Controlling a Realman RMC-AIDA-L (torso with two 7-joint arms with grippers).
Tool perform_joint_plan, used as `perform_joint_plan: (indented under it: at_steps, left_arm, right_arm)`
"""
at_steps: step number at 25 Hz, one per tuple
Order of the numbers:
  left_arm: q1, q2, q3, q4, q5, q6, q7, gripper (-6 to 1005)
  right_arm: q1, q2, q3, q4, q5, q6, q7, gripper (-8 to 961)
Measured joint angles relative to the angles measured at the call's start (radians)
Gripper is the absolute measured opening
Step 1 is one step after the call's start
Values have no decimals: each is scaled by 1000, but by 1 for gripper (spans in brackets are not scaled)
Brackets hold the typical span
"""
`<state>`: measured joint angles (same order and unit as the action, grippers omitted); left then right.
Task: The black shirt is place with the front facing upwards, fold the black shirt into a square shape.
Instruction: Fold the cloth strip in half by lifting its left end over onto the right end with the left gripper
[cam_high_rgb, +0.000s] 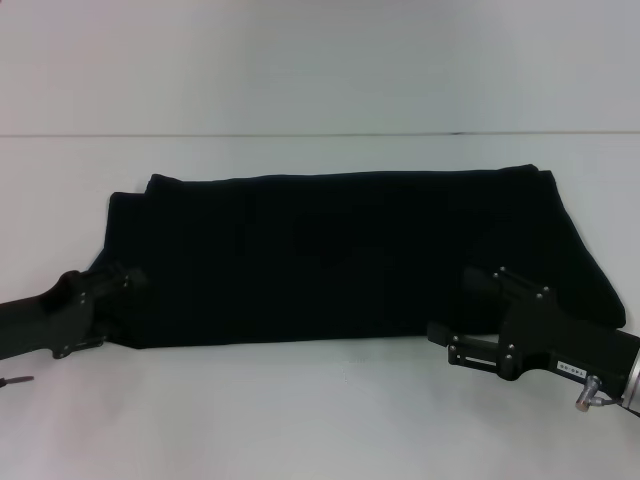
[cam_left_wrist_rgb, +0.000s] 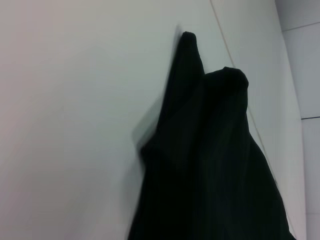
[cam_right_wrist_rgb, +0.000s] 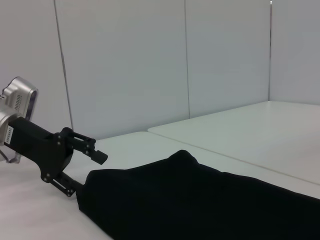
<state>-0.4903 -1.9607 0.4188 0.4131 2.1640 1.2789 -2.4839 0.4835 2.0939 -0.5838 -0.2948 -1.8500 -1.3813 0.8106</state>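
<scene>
The black shirt (cam_high_rgb: 330, 260) lies on the white table as a long folded band running left to right, with no lettering showing. My left gripper (cam_high_rgb: 118, 285) sits at the shirt's near left corner. The right wrist view shows this gripper (cam_right_wrist_rgb: 82, 172) open, one finger above the cloth (cam_right_wrist_rgb: 200, 200) and one at its edge. My right gripper (cam_high_rgb: 462, 305) is open at the near right part of the shirt, one finger over the cloth and the other above the table just off the near edge. The left wrist view shows bunched shirt (cam_left_wrist_rgb: 210, 165), white table and wall.
The white table (cam_high_rgb: 300, 420) extends around the shirt, with bare surface in front and a seam line (cam_high_rgb: 320, 134) behind it. A white panelled wall (cam_right_wrist_rgb: 150, 65) stands beyond the table. A small dark fitting (cam_high_rgb: 15, 381) shows at the left edge.
</scene>
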Motion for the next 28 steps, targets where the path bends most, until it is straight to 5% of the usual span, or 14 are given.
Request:
perform_joint_plan:
  at_steps: [6, 21, 28]
  left_arm:
    - [-13, -3, 4, 3, 7, -14, 17, 836]
    - [-20, -4, 41, 5, 10, -47, 12, 155]
    - [-28, -4, 41, 1, 7, -47, 18, 25]
  right_arm:
    - [-1, 0, -1, 0, 1, 0, 0, 946]
    - [-2, 0, 1, 0, 2, -14, 4, 946]
    - [1, 0, 1, 0, 2, -15, 4, 946]
